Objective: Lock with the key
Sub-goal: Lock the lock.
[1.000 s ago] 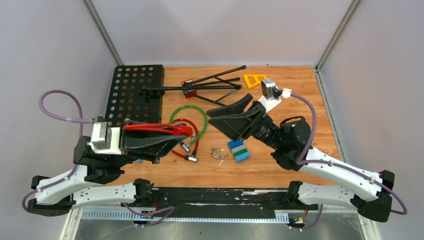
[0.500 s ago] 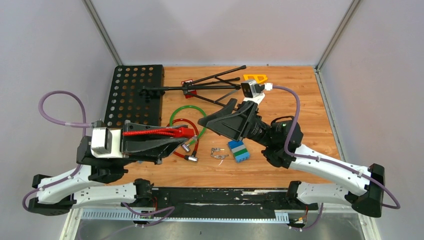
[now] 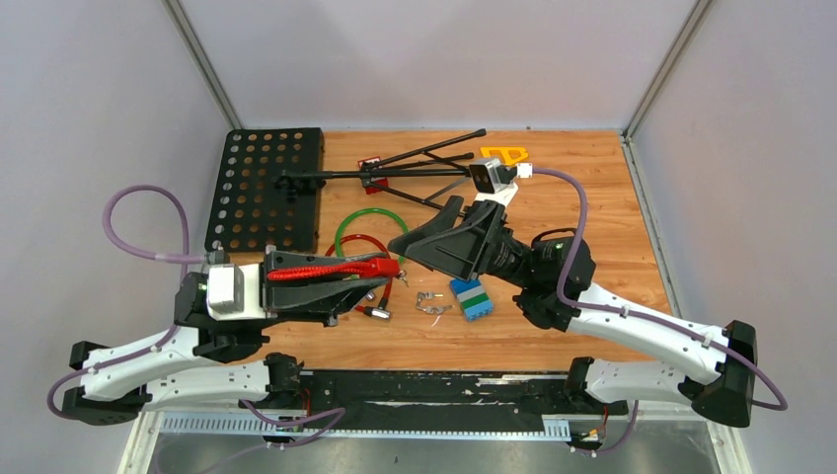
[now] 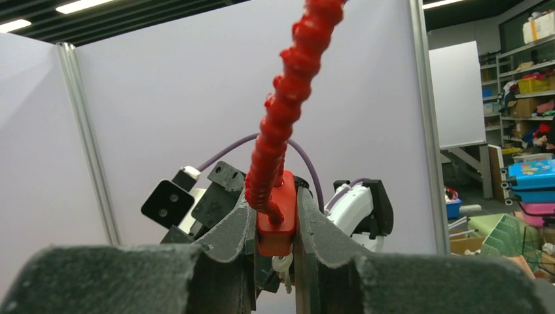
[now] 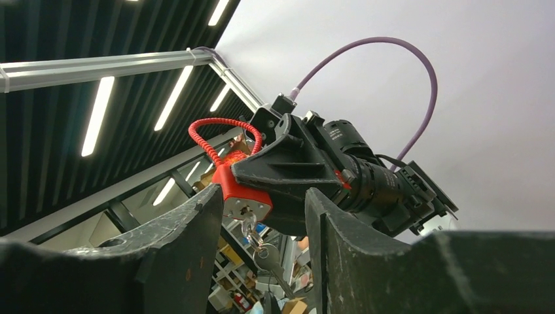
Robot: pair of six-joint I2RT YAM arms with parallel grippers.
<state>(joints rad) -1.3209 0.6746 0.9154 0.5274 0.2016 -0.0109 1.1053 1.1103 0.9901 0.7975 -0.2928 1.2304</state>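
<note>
The left gripper (image 3: 383, 267) is clamped on the body of the red padlock (image 3: 367, 263) and holds it above the near-left part of the worktop (image 3: 444, 341). The padlock's red coiled cable shackle (image 4: 288, 98) runs back over the arm (in the left wrist view it rises straight up). A key (image 5: 251, 230) hangs from the padlock's face. The right gripper (image 3: 424, 223) faces the padlock from just beside it, jaws about half open and holding nothing

left gripper (image 3: 383, 273) clamped on a red cable lock (image 3: 367, 262), right gripper (image 3: 419, 229) just beside it, jaws apart, keys (image 3: 430, 301) and colourful block (image 3: 473, 297) on the table (image 3: 592, 197)
</note>
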